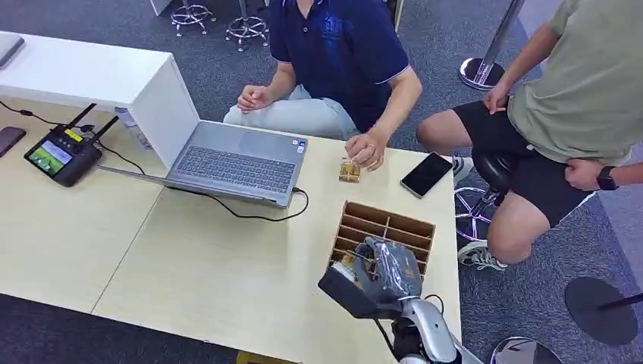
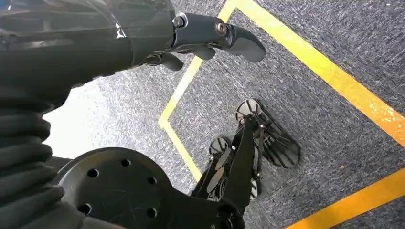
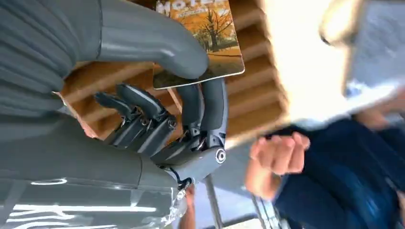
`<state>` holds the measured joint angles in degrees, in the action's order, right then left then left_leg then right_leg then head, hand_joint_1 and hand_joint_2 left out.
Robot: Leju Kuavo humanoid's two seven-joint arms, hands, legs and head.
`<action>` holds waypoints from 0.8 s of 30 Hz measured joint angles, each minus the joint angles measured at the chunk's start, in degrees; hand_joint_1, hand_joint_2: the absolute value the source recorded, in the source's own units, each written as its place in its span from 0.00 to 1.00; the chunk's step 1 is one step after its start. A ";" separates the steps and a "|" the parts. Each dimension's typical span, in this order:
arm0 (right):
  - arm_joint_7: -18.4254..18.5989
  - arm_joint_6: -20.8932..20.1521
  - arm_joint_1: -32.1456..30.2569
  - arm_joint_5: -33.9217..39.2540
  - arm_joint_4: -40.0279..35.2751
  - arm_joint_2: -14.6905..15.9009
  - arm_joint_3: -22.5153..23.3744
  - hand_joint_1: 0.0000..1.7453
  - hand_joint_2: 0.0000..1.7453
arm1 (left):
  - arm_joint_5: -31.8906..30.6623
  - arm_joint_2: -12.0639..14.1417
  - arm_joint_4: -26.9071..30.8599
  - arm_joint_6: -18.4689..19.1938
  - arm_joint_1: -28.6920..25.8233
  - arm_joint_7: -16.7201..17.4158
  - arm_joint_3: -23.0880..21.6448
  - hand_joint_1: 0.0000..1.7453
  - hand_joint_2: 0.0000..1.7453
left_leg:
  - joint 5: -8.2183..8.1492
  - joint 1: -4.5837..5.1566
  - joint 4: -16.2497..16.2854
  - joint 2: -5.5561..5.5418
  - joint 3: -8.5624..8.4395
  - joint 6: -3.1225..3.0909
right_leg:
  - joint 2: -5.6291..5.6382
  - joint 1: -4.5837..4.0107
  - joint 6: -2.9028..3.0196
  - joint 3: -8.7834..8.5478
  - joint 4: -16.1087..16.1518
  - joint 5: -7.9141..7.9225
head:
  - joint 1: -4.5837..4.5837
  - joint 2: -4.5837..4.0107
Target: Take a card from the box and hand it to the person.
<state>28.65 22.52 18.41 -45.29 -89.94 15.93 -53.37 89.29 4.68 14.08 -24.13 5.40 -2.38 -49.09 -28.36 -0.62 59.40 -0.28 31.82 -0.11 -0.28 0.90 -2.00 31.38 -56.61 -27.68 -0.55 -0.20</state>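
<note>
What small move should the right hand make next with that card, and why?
Probably lift and carry it toward the person in the navy shirt. The right hand already pinches the orange picture card between thumb and fingers, above the brown slotted cardboard box.

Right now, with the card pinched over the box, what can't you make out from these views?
- Card: right wrist view, its top edge is cut off by the frame and the thumb covers part of its face.
- Box slots: head view, the right hand hides the near compartments, so remaining cards are unclear.
- Person's hand: right wrist view, blurred.
- Left hand: left wrist view, fingers partly hidden.
</note>
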 joint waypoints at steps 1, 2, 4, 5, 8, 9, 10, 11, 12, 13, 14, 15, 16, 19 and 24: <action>-0.48 0.67 0.64 0.30 -0.32 0.00 0.22 1.00 1.00 | -0.15 0.00 0.00 0.00 0.00 0.04 0.04 0.00 1.00 | 0.01 0.00 0.00 0.00 0.00 0.01 | 0.00 0.00 0.00 0.00 0.00 0.01 | 0.00 0.00; -0.70 0.98 1.30 0.52 -0.52 0.02 0.42 1.00 1.00 | -0.31 0.00 0.00 0.00 0.00 0.09 0.18 0.00 1.00 | 0.02 0.00 0.00 0.00 -0.01 0.03 | 0.00 0.00 0.02 0.00 0.00 0.01 | -0.02 0.00; -0.96 1.13 2.31 0.85 -0.98 0.04 0.81 1.00 1.00 | -0.66 0.00 0.00 0.00 0.00 0.17 0.44 0.00 1.00 | 0.03 0.00 0.00 0.00 -0.01 0.03 | 0.00 0.00 0.02 0.00 0.00 0.02 | 0.00 0.00; -1.03 1.13 2.47 0.90 -1.18 0.04 0.92 1.00 1.00 | -0.68 0.00 0.00 0.00 0.00 0.20 0.46 0.00 1.00 | 0.03 0.00 0.00 0.00 -0.01 0.03 | 0.00 0.00 0.02 0.00 0.00 0.02 | 0.00 0.00; -1.31 1.53 2.69 1.00 -1.51 0.07 1.05 1.00 1.00 | -0.85 0.00 0.00 -0.07 -0.01 0.39 0.65 0.00 1.00 | 0.03 0.00 0.00 -0.01 0.01 0.03 | 0.00 0.00 0.02 0.00 0.00 0.02 | 0.00 0.00; -1.61 2.12 2.86 1.11 -1.57 0.07 1.05 1.00 1.00 | -0.94 0.00 0.00 -0.24 -0.01 0.57 0.72 0.00 1.00 | 0.03 0.00 0.00 -0.01 0.02 0.03 | 0.00 0.00 0.02 0.00 -0.01 0.01 | -0.02 0.00; -1.92 2.58 3.27 1.48 -1.57 0.07 1.05 1.00 1.00 | -1.16 0.00 0.00 -0.41 0.00 0.83 0.72 0.00 1.00 | 0.03 0.00 0.00 -0.01 0.04 0.03 | 0.00 0.00 0.02 0.01 -0.01 0.01 | 0.00 0.00; -2.44 3.21 3.90 2.01 -1.55 0.04 1.05 1.00 1.00 | -1.69 0.00 -0.02 -0.52 0.00 1.09 0.72 0.00 1.00 | 0.03 0.00 0.00 -0.01 0.04 0.03 | 0.00 0.00 0.02 0.01 -0.02 0.02 | -0.02 0.00; -2.95 3.67 4.75 2.34 -1.51 0.04 1.05 1.00 1.00 | -2.14 0.00 -0.02 -0.53 0.00 1.39 0.72 0.00 1.00 | 0.03 0.00 0.00 -0.01 0.04 0.03 | 0.00 0.00 0.02 0.02 -0.01 0.02 | 0.00 0.00; -3.50 4.11 5.77 2.67 -1.40 -0.04 1.05 1.00 1.00 | -2.58 0.02 0.00 -0.52 0.00 1.77 0.72 0.00 1.00 | 0.03 0.00 0.00 0.00 0.04 0.03 | 0.00 0.00 0.02 0.01 -0.02 0.02 | -0.02 0.00; -4.18 4.55 6.90 3.04 -1.09 -0.26 1.05 1.00 1.00 | -3.08 0.02 -0.02 -0.50 0.01 2.08 0.72 0.00 1.00 | 0.03 0.00 -0.01 0.00 0.04 0.03 | 0.00 0.00 0.02 0.01 -0.02 0.02 | 0.00 0.00; -4.92 5.16 8.10 3.28 -0.63 -0.48 1.03 1.00 1.00 | -3.41 0.02 0.00 -0.46 0.02 2.27 0.72 0.00 1.00 | 0.04 0.00 -0.01 0.00 0.04 0.04 | 0.00 0.00 0.02 0.01 -0.02 0.02 | 0.00 0.00; -6.01 5.92 9.53 3.61 0.49 -0.94 1.03 1.00 1.00 | -4.05 0.02 0.00 -0.37 0.02 2.51 0.70 0.00 1.00 | 0.07 -0.01 -0.01 -0.01 0.05 0.02 | -0.01 0.00 0.03 0.01 -0.03 0.03 | -0.02 0.00; -9.40 9.73 13.94 3.39 5.89 -2.54 0.96 1.00 1.00 | -5.69 0.02 0.00 0.46 0.05 3.19 0.66 0.00 1.00 | 0.12 -0.01 -0.01 -0.02 0.07 0.04 | -0.02 0.00 0.06 0.01 -0.04 0.05 | 0.00 0.00; -14.86 15.47 20.93 3.04 20.80 -6.31 0.92 1.00 1.00 | -7.13 0.00 0.00 1.38 0.12 3.78 0.11 0.00 1.00 | 0.17 -0.01 0.00 -0.10 0.08 0.00 | -0.12 -0.01 0.06 0.01 -0.04 0.06 | -0.02 0.00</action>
<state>13.79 37.99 39.34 -42.25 -69.15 9.62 -52.46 82.16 4.68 14.08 -22.75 5.52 1.40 -48.98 -28.18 -0.63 59.40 -0.38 31.90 -0.12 -0.40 0.89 -1.95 31.38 -56.65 -27.62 -0.57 -0.20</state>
